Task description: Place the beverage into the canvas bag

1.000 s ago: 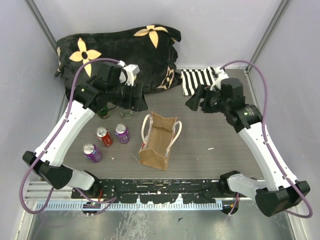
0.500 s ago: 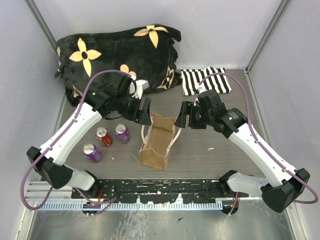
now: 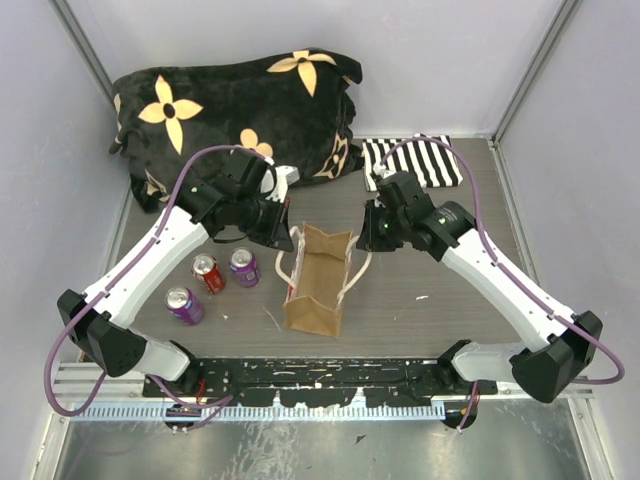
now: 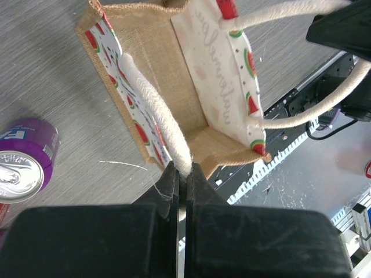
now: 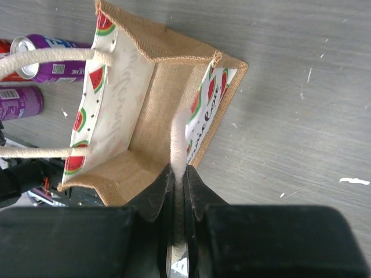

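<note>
The left end effector (image 4: 182,171) is closed tight on one cream rope handle (image 4: 152,104) of the small tan-brown canvas bag (image 3: 313,297). The right end effector (image 5: 178,171) pinches the opposite handle (image 5: 177,136) in the same way. The bag stands upright on the grey desk (image 3: 430,275), its mouth spread and nothing inside. The step in hand seems to be holding the bag open. A purple drinks can (image 3: 244,266) and a red drinks can (image 3: 207,272) stand to the left of the bag. Next, one end effector probably has to release its handle and fetch a can.

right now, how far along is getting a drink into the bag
Done: the left gripper and right gripper each pinch a rope handle. In hand: holding the canvas bag open. Left: it is empty; the red can and two purple cans stand on the table beside it, none picked.
</note>
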You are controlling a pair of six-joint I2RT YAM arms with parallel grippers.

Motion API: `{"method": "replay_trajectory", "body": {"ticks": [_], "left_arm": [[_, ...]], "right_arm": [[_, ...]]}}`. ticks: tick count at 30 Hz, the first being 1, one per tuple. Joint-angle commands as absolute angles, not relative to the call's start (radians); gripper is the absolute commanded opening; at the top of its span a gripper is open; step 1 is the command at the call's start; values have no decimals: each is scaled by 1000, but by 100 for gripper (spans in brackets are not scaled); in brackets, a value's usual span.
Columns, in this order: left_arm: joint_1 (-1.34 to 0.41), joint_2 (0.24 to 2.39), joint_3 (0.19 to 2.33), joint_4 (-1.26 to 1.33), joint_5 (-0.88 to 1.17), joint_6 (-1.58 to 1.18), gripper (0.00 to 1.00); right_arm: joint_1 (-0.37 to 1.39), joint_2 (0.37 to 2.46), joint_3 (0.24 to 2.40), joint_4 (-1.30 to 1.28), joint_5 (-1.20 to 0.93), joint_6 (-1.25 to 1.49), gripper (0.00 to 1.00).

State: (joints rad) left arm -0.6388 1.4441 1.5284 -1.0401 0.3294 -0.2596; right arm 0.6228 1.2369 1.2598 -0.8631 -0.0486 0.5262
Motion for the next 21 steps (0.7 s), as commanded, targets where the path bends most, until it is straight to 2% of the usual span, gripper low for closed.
{"method": "replay_trajectory", "body": {"ticks": [1,10,21], "left_arm": [[-638,1404,1502,-1041,297,-269,0],[-615,1358,1461,-1057,276,-270,0],[-600,1349,1446,-1056,268,-268,0]], "right_arm": [[602,1282,1388,-905,16,433,5],[498,1323,1458,-948,-11,357,4],[459,1328,1363,-890,-29,324,3]]}}
